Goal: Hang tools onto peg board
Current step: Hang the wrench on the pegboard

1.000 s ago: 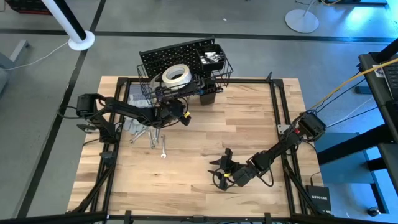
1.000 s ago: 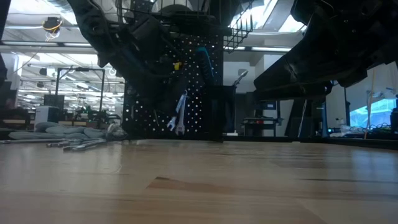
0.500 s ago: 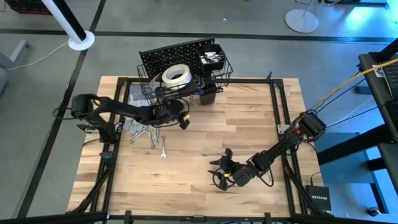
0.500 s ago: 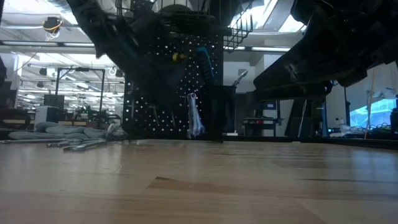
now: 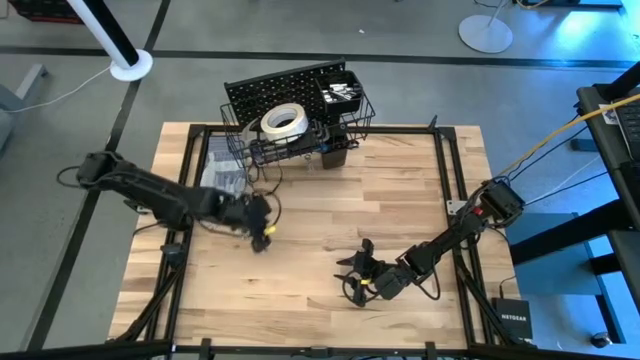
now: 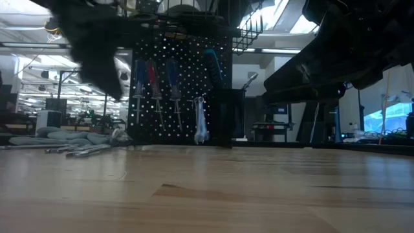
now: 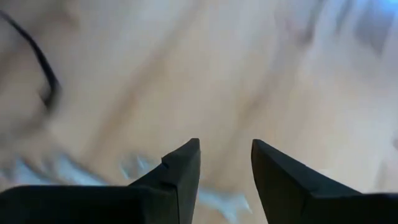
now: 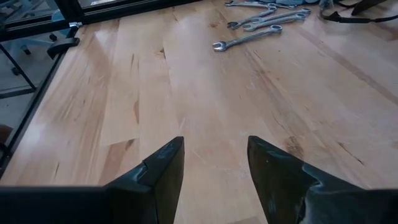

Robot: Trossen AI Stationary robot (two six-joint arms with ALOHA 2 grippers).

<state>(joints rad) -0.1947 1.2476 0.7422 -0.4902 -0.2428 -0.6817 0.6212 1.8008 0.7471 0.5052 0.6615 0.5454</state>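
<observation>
The black peg board [image 6: 174, 90] stands upright at the table's far edge. Blue- and red-handled screwdrivers [image 6: 153, 77] and a silver wrench [image 6: 199, 120] hang from it by their top ends. A white tape roll [image 5: 283, 120] lies in its wire basket. Loose wrenches [image 8: 245, 38] lie flat on the table's left part. My left gripper [image 5: 262, 233] hovers open over the wood beside them, its fingers [image 7: 180, 168] pointing down at a slant with nothing between them. My right gripper [image 5: 350, 275] waits open low over the near middle of the table.
Grey gloves [image 5: 222, 178] lie at the far left, beside the loose wrenches. A black square cup [image 5: 335, 155] and a second wire basket [image 5: 345, 95] sit on the peg board's right part. Bare wood [image 5: 390, 200] stretches across the middle and right.
My left gripper has let go of the silver wrench at the peg board and swung away and up, toward the table's near-left, tipping downward over the loose wrenches. The wrench, held aslant a second ago, now hangs straight from its peg.
</observation>
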